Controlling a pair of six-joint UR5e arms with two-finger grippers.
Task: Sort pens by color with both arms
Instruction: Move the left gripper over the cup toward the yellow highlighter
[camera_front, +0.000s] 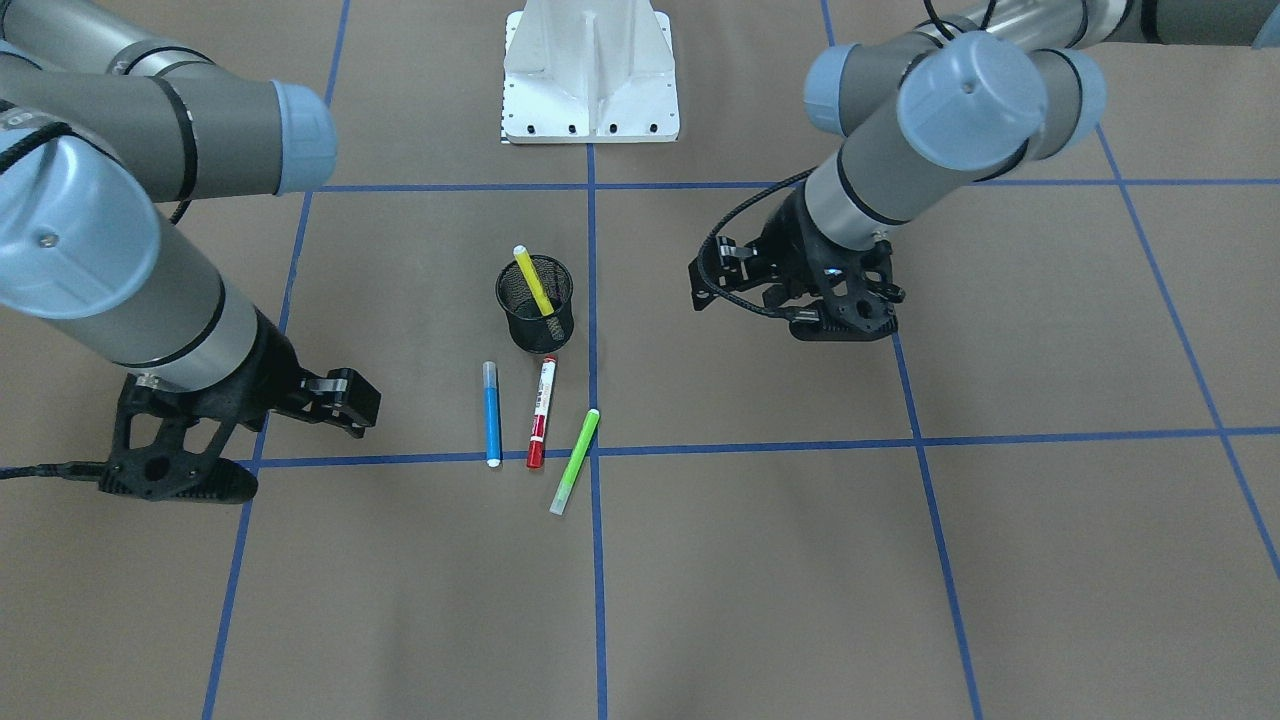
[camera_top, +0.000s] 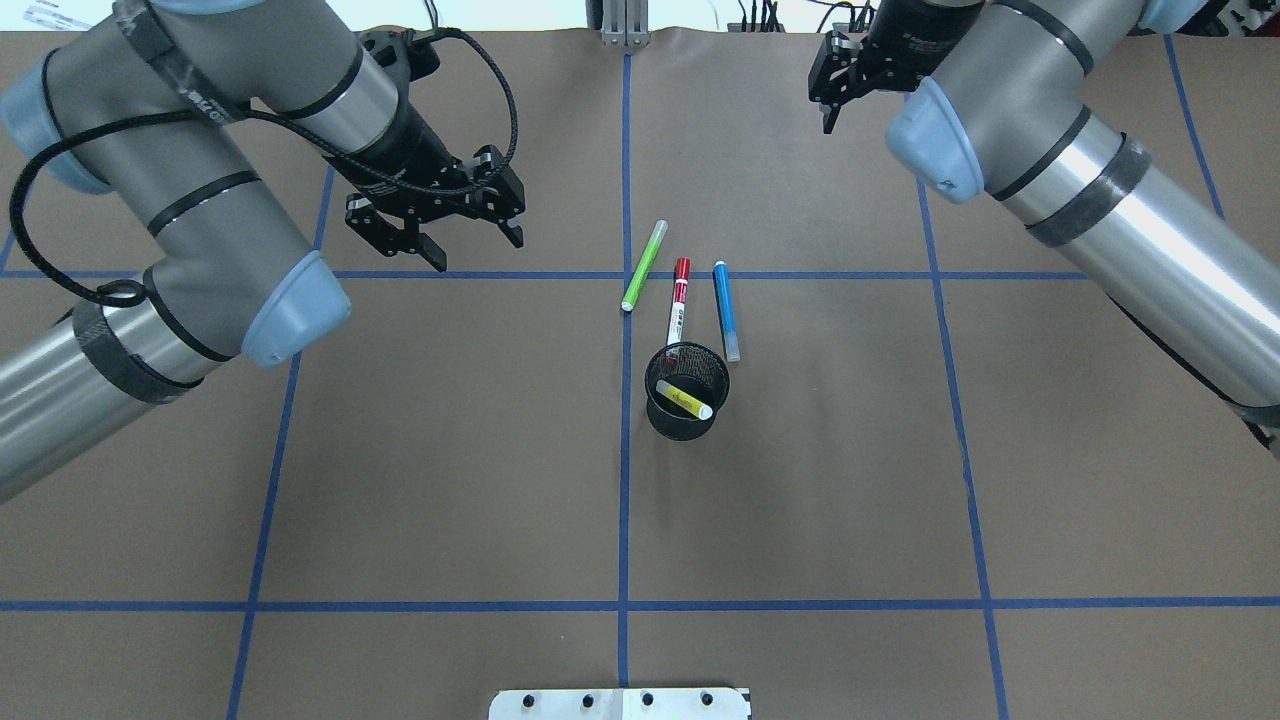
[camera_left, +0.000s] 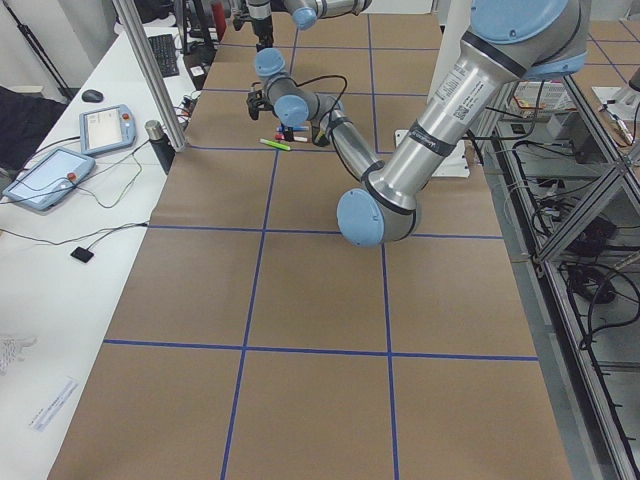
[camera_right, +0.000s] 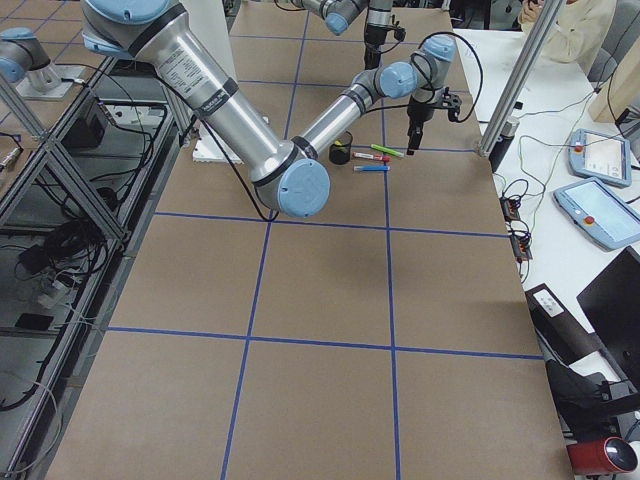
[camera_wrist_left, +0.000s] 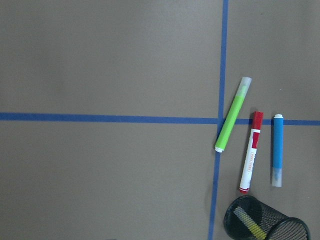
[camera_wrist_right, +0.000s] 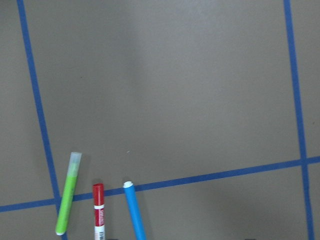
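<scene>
The left gripper (camera_top: 478, 250) hangs above the brown, blue-taped surface (camera_top: 450, 450) with its jaws spread wide and nothing between them. All four pens lie off to its right, toward the other arm and well apart from it.

Nearest to this gripper is the lime green pen (camera_top: 645, 265). It lies flat and slanted across the horizontal tape line, with its end nearer the robot resting on the lengthwise line. Just beyond it lies the red-capped pen (camera_top: 679, 300). Its red cap points away from the robot, and the end of its white barrel lies just beside the rim of the black mesh cup (camera_top: 680, 428). Next comes the blue pen (camera_top: 726, 310), roughly parallel to the red one and a little apart from it.

The cup stands upright on the robot's side of these three pens, farther from the left gripper than the green pen is. Inside it the yellow pen (camera_top: 684, 399) leans tilted against the mesh, and its white end pokes above the rim.

The right gripper (camera_top: 828, 110) hovers near the surface's far edge with its jaws spread wide, holding nothing. The pens lie to its left and back toward the robot, all well apart from it, and the blue one is the closest.
</scene>
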